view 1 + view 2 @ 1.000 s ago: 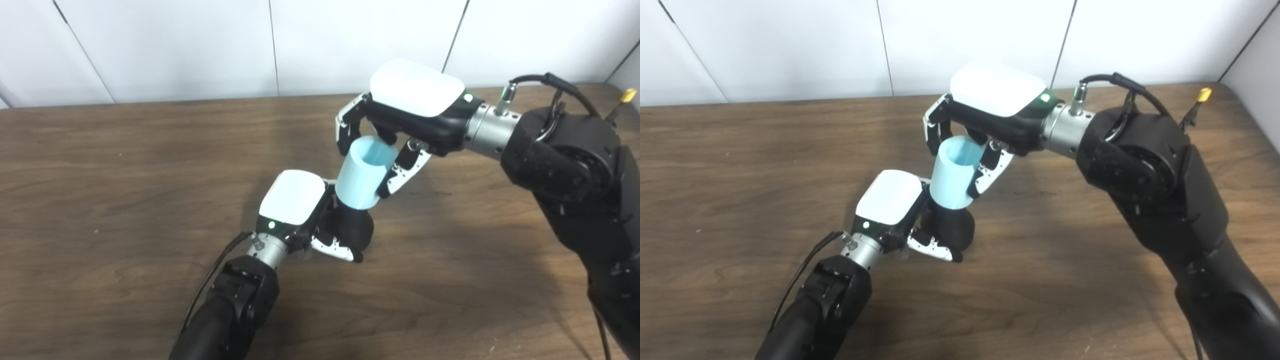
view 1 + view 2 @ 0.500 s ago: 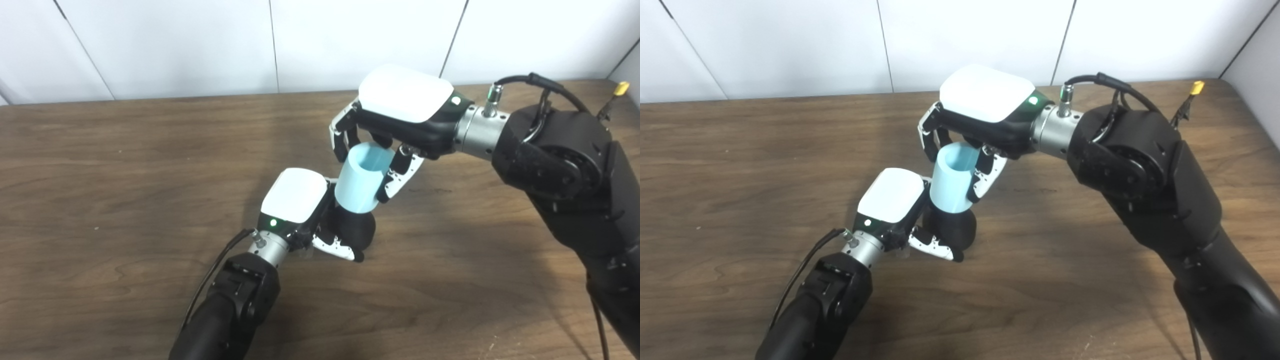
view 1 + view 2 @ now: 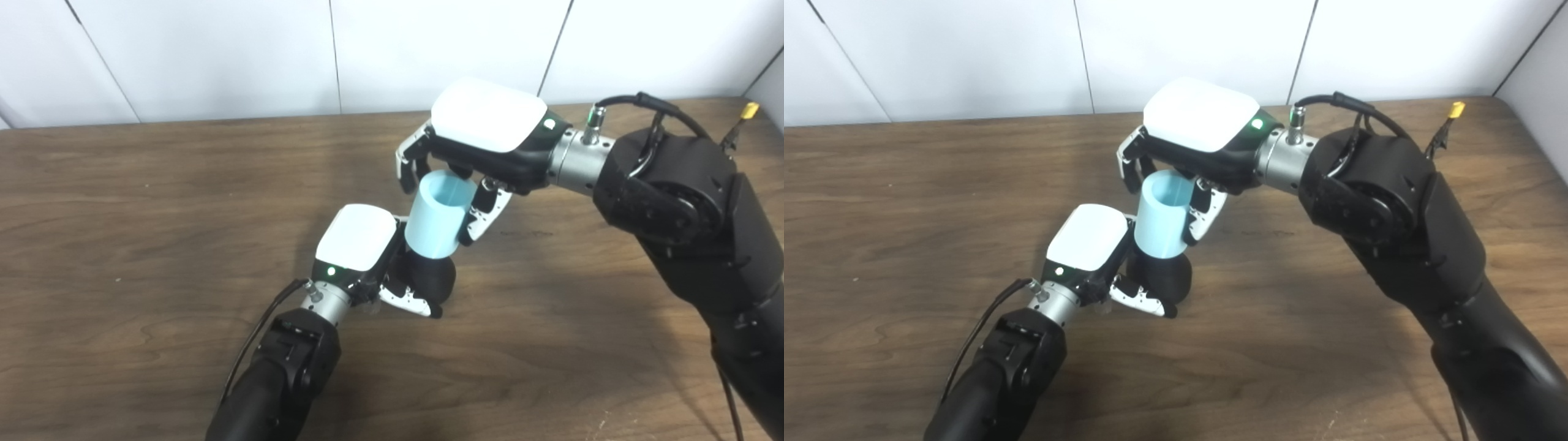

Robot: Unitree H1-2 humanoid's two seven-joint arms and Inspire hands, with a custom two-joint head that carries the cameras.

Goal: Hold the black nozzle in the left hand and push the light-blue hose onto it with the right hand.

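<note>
My left hand (image 3: 367, 254) is shut on the black nozzle (image 3: 432, 278), which stands near the middle of the wooden table (image 3: 122, 214). A light-blue hose (image 3: 436, 214), a short open tube, sits tilted on top of the nozzle, its lower end over the nozzle's upper part. My right hand (image 3: 484, 138) comes from the right and hangs over the tube's open top; its thumb lies against the tube's right side and its other fingers (image 3: 409, 162) curl down just off the left rim. The nozzle's top is hidden inside the tube.
White wall panels (image 3: 245, 55) stand behind the table's far edge. A yellow-tipped cable end (image 3: 747, 111) sticks up at the far right by my right arm. Bare wood lies to the left of both hands and in front of them.
Both hands with the tube and nozzle have shifted slightly left. My right hand has come lower over the tube's top, and its fingers have spread away from the left rim.
</note>
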